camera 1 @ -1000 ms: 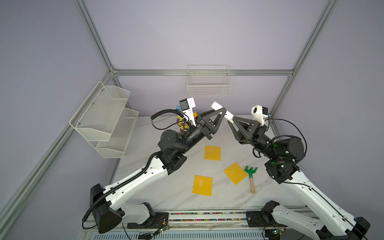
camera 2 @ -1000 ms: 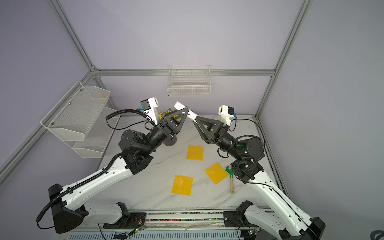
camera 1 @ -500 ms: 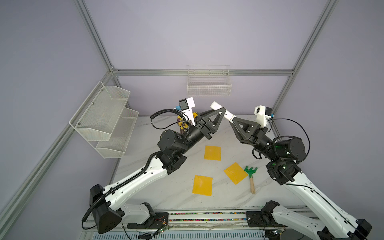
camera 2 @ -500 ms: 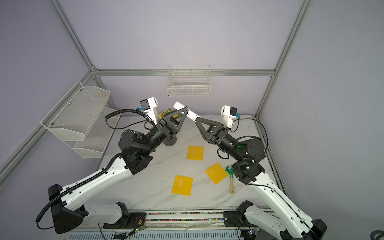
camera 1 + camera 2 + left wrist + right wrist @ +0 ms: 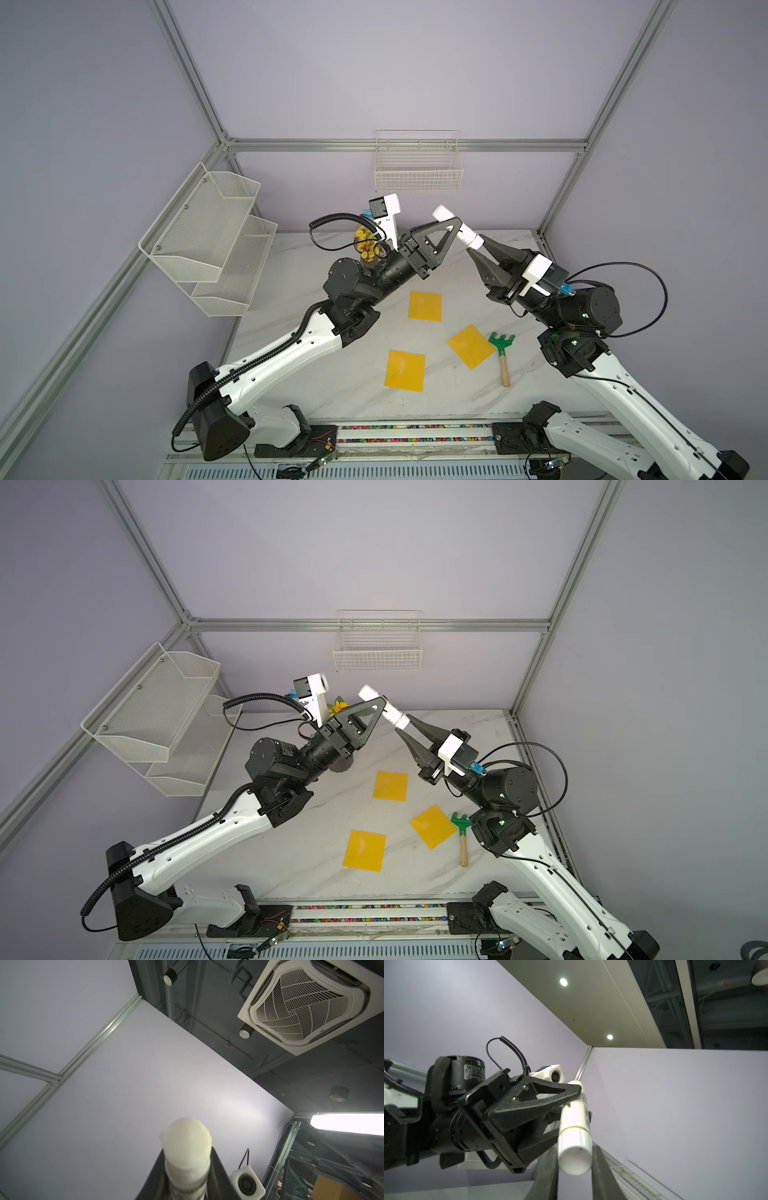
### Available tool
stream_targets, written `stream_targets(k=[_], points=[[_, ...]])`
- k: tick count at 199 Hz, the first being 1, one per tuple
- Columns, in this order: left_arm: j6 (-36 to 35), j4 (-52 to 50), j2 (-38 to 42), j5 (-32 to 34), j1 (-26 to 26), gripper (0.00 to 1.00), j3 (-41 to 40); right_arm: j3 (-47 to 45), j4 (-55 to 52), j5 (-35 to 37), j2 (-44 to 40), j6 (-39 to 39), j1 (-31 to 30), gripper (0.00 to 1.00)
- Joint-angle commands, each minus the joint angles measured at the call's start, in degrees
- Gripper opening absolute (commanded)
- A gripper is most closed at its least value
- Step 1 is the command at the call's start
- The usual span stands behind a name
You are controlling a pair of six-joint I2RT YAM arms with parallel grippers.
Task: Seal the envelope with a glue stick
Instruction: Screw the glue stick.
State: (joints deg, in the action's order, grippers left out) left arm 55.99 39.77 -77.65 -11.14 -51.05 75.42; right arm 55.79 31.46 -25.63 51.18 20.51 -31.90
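Observation:
The glue stick [image 5: 459,228] [image 5: 384,708], a white cylinder with dark print, hangs tilted in the air above the back of the table. My left gripper [image 5: 454,226] [image 5: 379,706] is shut on its middle, and its rounded end [image 5: 187,1142] sticks out past the fingers. My right gripper [image 5: 476,249] [image 5: 405,726] is shut on the flat end [image 5: 575,1159], one jaw on each side. Three yellow square envelopes [image 5: 424,305] [image 5: 471,345] [image 5: 405,370] lie flat on the marble table below, away from both grippers.
A green rake with a wooden handle [image 5: 502,353] lies beside the right-hand envelope. A pot of yellow flowers [image 5: 365,245] stands behind the left arm. A wire basket [image 5: 417,174] hangs on the back wall and mesh shelves [image 5: 208,241] on the left wall.
My right gripper has rolled at the wrist and its jaws have closed onto the flat end of the glue stick. The left arm and the stick have shifted slightly to the right.

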Motion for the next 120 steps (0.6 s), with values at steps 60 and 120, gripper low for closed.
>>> stream_targets(k=[60,120], points=[[0.85,1.53,-0.15,2.99,0.81,0.00,1.49,10.23,-18.56,15.39,-4.95,-30.85,-0.97,0.54],[-0.44,1.70,1.47,4.03,0.86,0.00,0.35,9.68,-24.24,12.08,-4.37,-85.54,-0.97,0.39]])
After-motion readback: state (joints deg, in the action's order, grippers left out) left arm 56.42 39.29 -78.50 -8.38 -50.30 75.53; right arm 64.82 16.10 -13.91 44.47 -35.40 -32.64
